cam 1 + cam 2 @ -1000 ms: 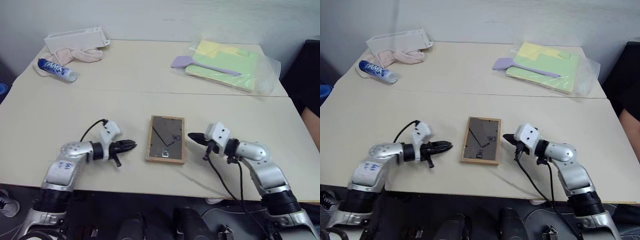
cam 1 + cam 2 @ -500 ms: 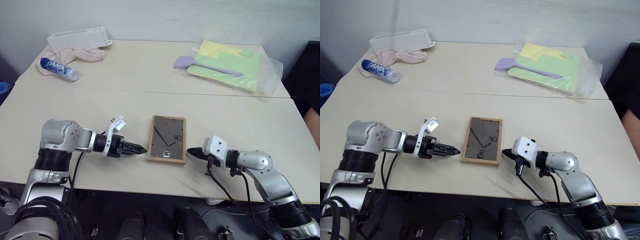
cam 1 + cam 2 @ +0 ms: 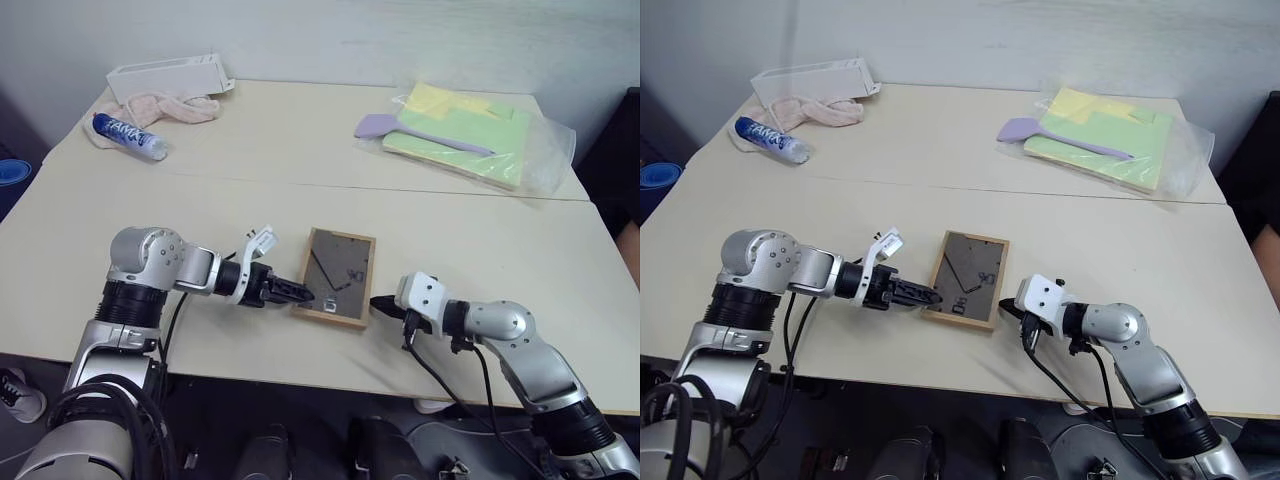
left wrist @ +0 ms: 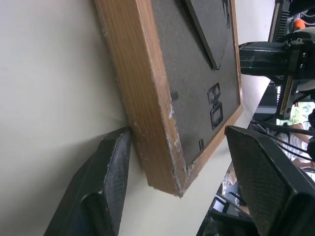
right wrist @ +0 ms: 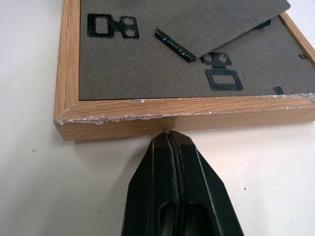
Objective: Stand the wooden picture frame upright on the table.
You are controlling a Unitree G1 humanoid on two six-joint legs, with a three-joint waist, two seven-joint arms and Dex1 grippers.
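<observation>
- The blue tube (image 3: pixel 128 135) at the far left of the table (image 3: pixel 250 150) has white lettering, too small to read with certainty.
- The frame (image 3: pixel 338 276) lies flat, back panel up, near the table's near edge, between the two claws.
- The left claw (image 3: pixel 300 296) is spread wide at the frame's near left corner. In the left wrist view one finger (image 4: pixel 106 191) touches the table-side face of the wooden edge, and the other finger (image 4: pixel 268 182) hangs above the back panel without gripping it.
- The right claw (image 3: pixel 380 304) is clenched with nothing in it; its tip touches the frame's right wooden edge near the near corner, seen in the right wrist view (image 5: pixel 170 142).
- The easel stand (image 5: pixel 197 19) on the back panel is partly lifted from the panel; small metal clips (image 5: pixel 110 25) sit on the grey backing.
- The frame's wooden edge is scuffed white along the corner facing the right claw.
- Open tabletop spreads beyond the frame up to the seam (image 3: pixel 300 185), and to the outer side of each claw.
- Far beyond the right claw, a clear plastic bag (image 3: pixel 540 150) holds yellow-green folders (image 3: pixel 470 135); a lilac spatula (image 3: pixel 415 133) lies across them.
- Far beyond the left claw, a white open box (image 3: pixel 168 75) sits at the back edge, with a pink cloth (image 3: pixel 165 108) just before it and the tube beside the cloth.
</observation>
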